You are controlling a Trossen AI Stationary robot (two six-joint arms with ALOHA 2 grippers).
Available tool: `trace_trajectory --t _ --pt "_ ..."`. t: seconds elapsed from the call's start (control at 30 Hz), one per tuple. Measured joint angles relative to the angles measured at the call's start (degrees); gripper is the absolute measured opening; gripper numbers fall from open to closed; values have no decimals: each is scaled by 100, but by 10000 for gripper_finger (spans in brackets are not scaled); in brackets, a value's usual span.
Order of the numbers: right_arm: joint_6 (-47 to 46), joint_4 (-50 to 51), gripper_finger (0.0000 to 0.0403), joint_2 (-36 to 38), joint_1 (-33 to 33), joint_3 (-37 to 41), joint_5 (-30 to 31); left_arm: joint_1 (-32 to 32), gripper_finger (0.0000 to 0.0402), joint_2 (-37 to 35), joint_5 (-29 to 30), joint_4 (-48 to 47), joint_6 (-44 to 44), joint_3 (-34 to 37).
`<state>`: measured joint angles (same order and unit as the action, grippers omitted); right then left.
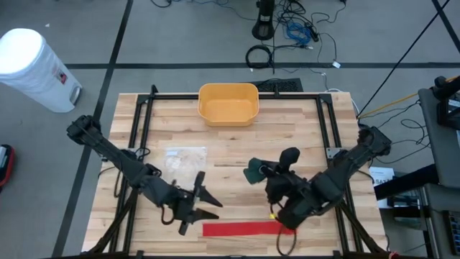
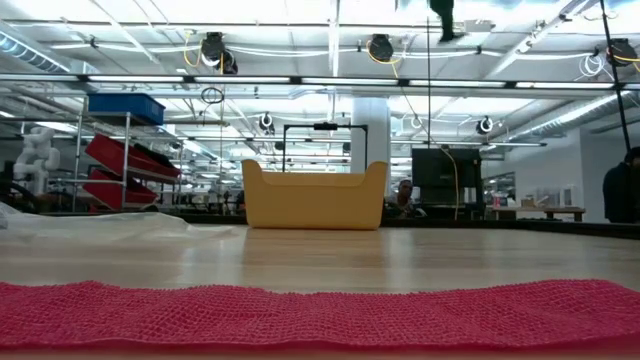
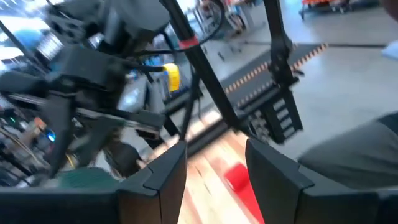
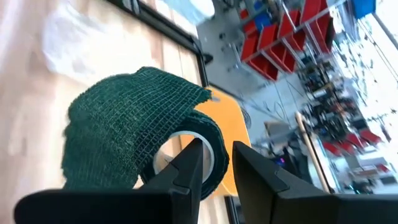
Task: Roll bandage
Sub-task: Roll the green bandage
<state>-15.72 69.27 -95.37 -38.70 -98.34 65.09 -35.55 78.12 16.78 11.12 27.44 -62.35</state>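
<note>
A green bandage roll [image 4: 140, 127] is gripped by the right gripper [image 4: 214, 165]: in the right wrist view its two dark fingers [image 4: 186, 168] are closed on the wall of the roll, one finger inside the hollow core and the other outside it, with a loose flap of green mesh hanging off the roll's side. In the high view this roll [image 1: 254, 171] is seen just right of the table's middle, held at the tip of the right gripper [image 1: 264, 171], whose arm reaches in from the right edge.

A red bandage strip [image 1: 248, 228] is laid out flat along the near edge of the wooden table [image 1: 230, 140]. In the low view it fills the foreground as a band of red mesh [image 2: 320, 312].

The left gripper [image 1: 203, 203] is held over the table at the left end of the red strip, its fingers spread apart with nothing between them. In the left wrist view the gap between its fingers [image 3: 161, 180] is empty, and a part of the red strip [image 3: 239, 180] is seen through it on the wood.

A yellow bin [image 1: 228, 103] is set at the far edge of the table, and a clear plastic wrapper [image 1: 185, 159] lies left of centre. A white trash can [image 1: 34, 68] stands on the floor beyond the table's far left corner.
</note>
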Motion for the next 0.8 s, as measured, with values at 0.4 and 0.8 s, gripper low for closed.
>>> trace_trajectory --t 0.4,0.8 --pt "-644 402 73 -11 -237 224 57 0 171 -141 1 -80 -172 -2" --pt "-2012 -780 42 -11 74 2239 -929 0 171 -139 3 -803 -863 2"
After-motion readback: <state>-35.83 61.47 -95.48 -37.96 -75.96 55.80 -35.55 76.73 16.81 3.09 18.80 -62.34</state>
